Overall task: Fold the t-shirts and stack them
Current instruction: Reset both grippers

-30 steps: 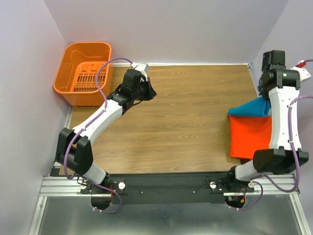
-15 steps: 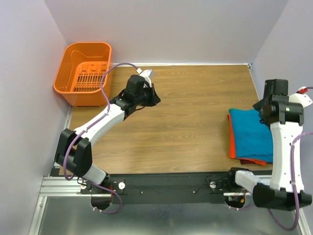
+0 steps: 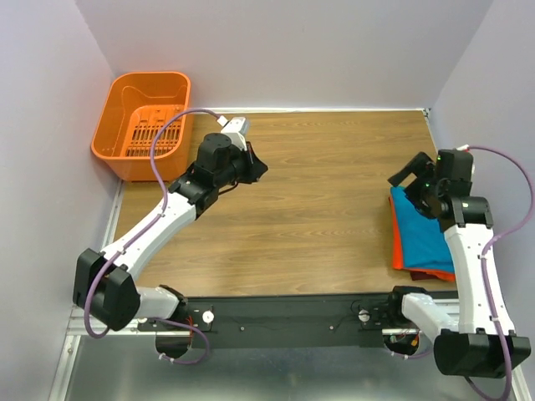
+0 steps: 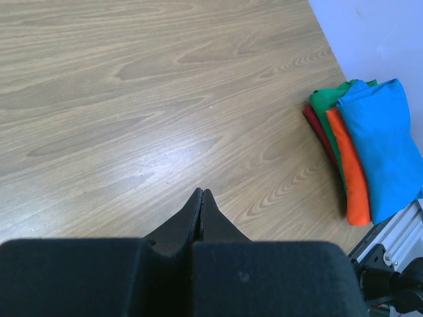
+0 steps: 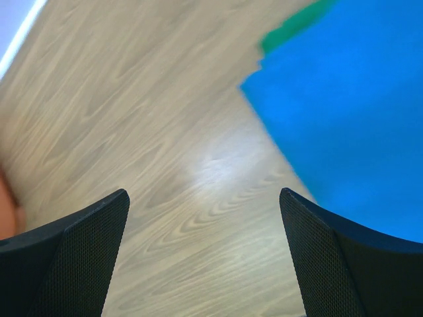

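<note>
The folded t-shirts lie stacked at the table's right edge: the blue one (image 3: 424,241) on top, then the orange one (image 3: 397,247), with a dark red edge (image 3: 428,275) at the near side. The left wrist view shows the blue t-shirt (image 4: 380,148), the orange (image 4: 350,175), the green (image 4: 324,102) and the dark red (image 4: 314,125) fanned in layers. My right gripper (image 3: 410,180) hovers open over the stack's far left corner, holding nothing; between its fingers (image 5: 203,193) I see bare wood, with the blue cloth (image 5: 350,119) to the right. My left gripper (image 3: 261,167) is shut and empty (image 4: 201,191) above the table's left-centre.
An orange slotted basket (image 3: 142,117) stands on the table's far left corner. Purple walls close in the table on the left, back and right. A black rail (image 3: 284,322) with both arm bases runs along the near edge.
The right arm came down from the back right with the blue t-shirt, laid it on the orange one and opened. It now sits at the stack's far left corner. The left arm shifted slightly.
</note>
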